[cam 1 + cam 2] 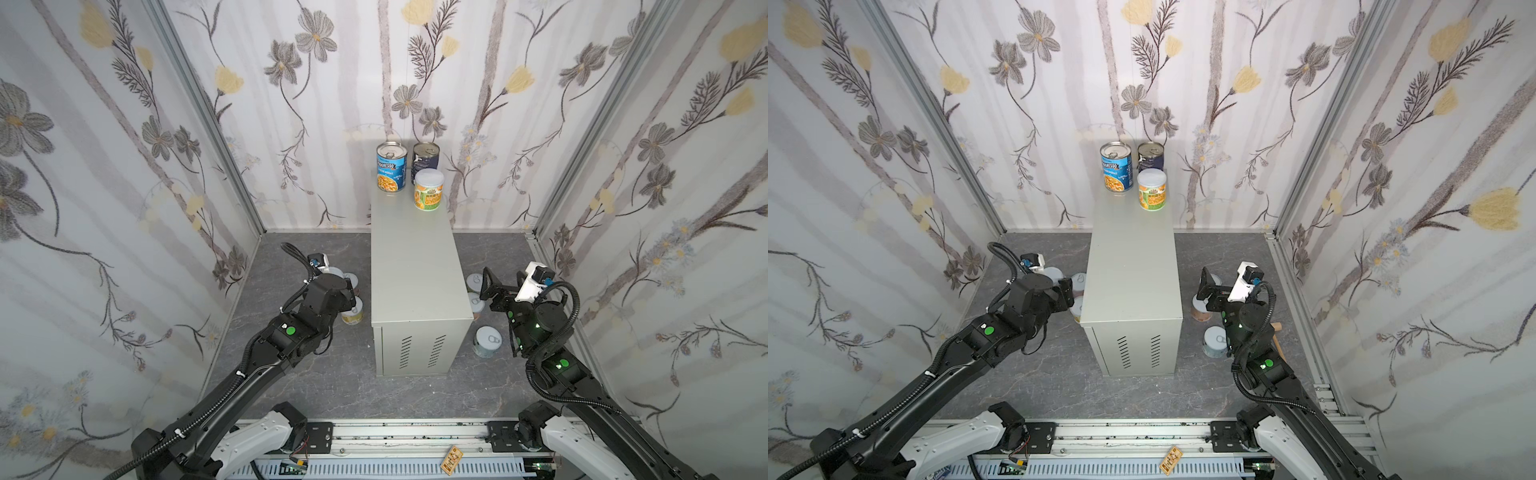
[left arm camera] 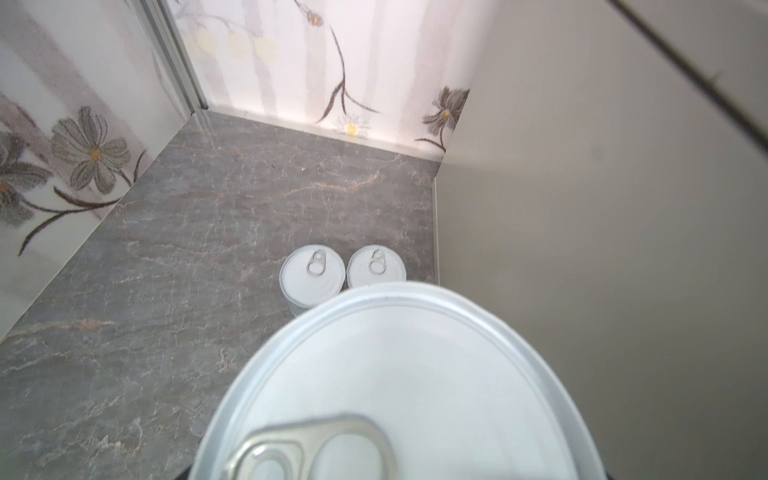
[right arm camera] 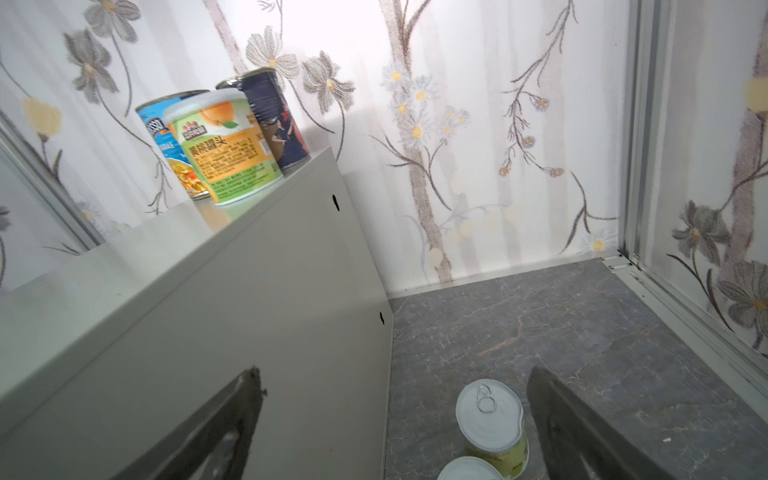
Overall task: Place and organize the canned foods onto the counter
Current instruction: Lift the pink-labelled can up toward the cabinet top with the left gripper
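- My left gripper [image 1: 351, 291] grips an upright can [image 2: 390, 374], low, left of the counter [image 1: 415, 257].
- Its bare top lies up and right; three cans [image 1: 429, 189] stand at the far end.
- My right gripper [image 3: 395, 374] hangs wide open, empty, right of it.

Both top views look down from high over the near edge toward the far side, covering the whole counter [image 1: 415, 266]. Left wrist view: close above a white-lidded can [image 2: 415, 374], left of the counter, facing far. Right wrist view: low at the counter's right, facing far; it shares the counter-top cans [image 3: 224, 149] with both top views.
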Controlling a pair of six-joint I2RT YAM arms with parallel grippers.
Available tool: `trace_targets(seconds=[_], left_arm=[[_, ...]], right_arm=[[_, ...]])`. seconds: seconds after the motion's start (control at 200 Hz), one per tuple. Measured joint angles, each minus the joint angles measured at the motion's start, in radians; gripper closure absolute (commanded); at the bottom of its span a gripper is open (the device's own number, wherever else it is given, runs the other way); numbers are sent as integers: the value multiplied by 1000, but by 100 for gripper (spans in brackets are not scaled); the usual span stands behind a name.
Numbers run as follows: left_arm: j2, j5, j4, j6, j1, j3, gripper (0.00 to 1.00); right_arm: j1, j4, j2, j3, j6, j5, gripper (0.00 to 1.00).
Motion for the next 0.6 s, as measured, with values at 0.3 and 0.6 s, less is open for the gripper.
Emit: trace_targets(seconds=[0.3,0.6], left_arm=[[169,77,-1,142,28,260,100],[317,169,21,245,54,453,100]], right_arm=[[0,-1,-51,22,-44,-27,0],[0,-8,-56,36,-69,-46,0]])
